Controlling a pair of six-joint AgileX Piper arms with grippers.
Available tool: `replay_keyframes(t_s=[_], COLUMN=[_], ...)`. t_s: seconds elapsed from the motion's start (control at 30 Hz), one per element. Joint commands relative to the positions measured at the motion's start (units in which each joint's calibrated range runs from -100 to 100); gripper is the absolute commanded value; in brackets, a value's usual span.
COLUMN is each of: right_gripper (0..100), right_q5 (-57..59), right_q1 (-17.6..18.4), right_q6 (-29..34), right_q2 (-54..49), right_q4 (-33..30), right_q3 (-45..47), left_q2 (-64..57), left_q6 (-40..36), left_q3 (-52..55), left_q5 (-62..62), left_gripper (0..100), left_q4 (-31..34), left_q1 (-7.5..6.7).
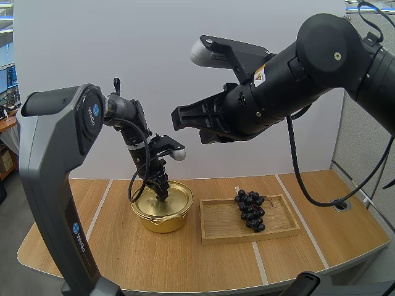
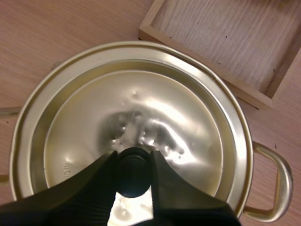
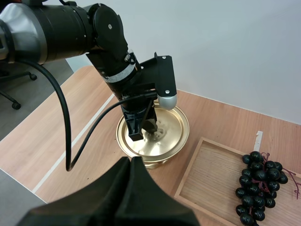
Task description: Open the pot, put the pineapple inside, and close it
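A gold pot (image 1: 162, 213) stands on the table with its lid (image 2: 141, 117) seated on the rim. My left gripper (image 1: 163, 192) reaches down onto the lid's centre, and its fingers (image 2: 94, 183) are shut on the lid's black knob (image 2: 134, 176). My right gripper (image 1: 174, 117) hangs high above the pot, shut on nothing, its fingers (image 3: 124, 188) lying together as one dark wedge. A bunch of dark grapes (image 1: 250, 209) lies in the wooden tray (image 1: 216, 225) to the right of the pot. From the right wrist view the left gripper (image 3: 146, 126) sits on the pot's lid (image 3: 169, 129).
The tray's near corner (image 2: 155, 35) lies close to the pot's rim. A pot handle (image 2: 277, 179) sticks out toward the front. Bare wooden tabletop (image 1: 154, 259) stretches in front of the pot and tray.
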Motion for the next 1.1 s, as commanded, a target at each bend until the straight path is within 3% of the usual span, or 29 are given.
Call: replay_keyframes(t_s=[0.0,0.1,0.17,0.27,0.3,0.63,1.07], right_gripper=[0,0,0,0,0,0,0], right_q5=[-0.72,-0.72,-0.72,-0.72,-0.72,-0.72,-0.72], right_q1=[0.00,0.00,0.00,0.00,0.00,0.00,0.00], right_q6=[-0.23,-0.23,-0.23,-0.23,-0.23,-0.23,-0.23], right_q2=[-0.87,-0.87,-0.87,-0.87,-0.87,-0.87,-0.87], right_q4=[-0.13,-0.13,-0.13,-0.13,-0.13,-0.13,-0.13], right_q3=[0.21,0.21,0.21,0.21,0.21,0.21,0.21], left_q2=[1.01,1.01,1.01,0.91,0.91,-1.75,-22.78], left_q6=[-0.28,-0.28,0.29,1.46,1.46,0.53,-0.55], left_q3=[0.32,0.32,0.32,0.32,0.32,0.18,-5.74], left_q5=[1.17,1.47,2.30,2.30,2.30,2.30,2.30], left_gripper=[0,6,21,70,98,100,100], left_q4=[-0.52,-0.52,-0.52,-0.52,-0.52,0.38,1.55], left_q1=[-0.04,-0.04,-0.04,-0.04,-0.04,-0.04,-0.04])
